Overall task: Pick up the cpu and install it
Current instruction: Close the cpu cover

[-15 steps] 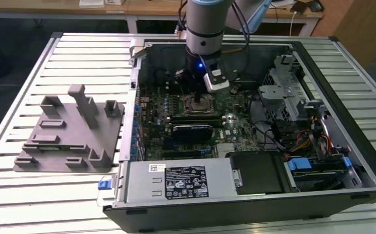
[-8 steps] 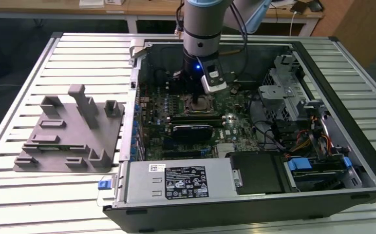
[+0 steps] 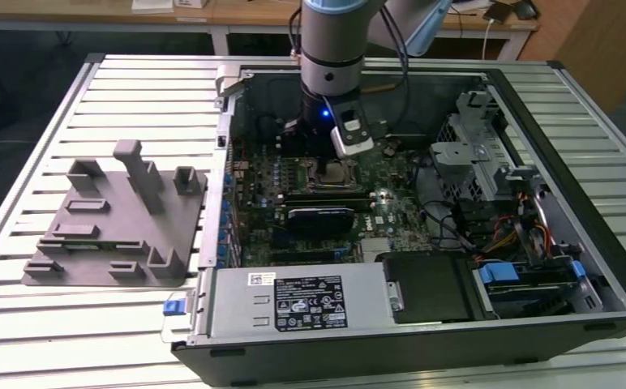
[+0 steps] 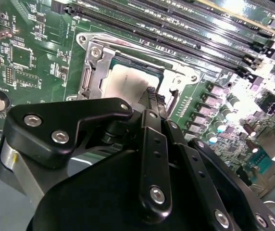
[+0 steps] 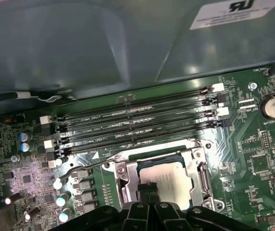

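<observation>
You have the gripper (image 4: 152, 95) with its fingers pressed together over one edge of the cpu (image 4: 125, 84), which lies flat within the socket frame (image 4: 93, 67), likely so the narrow tip clears that frame.

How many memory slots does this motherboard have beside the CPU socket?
8. The memory slots lie side by side, parallel, on both sides of the socket frame that holds the cpu. Not all look empty; none seems hidden.
</observation>
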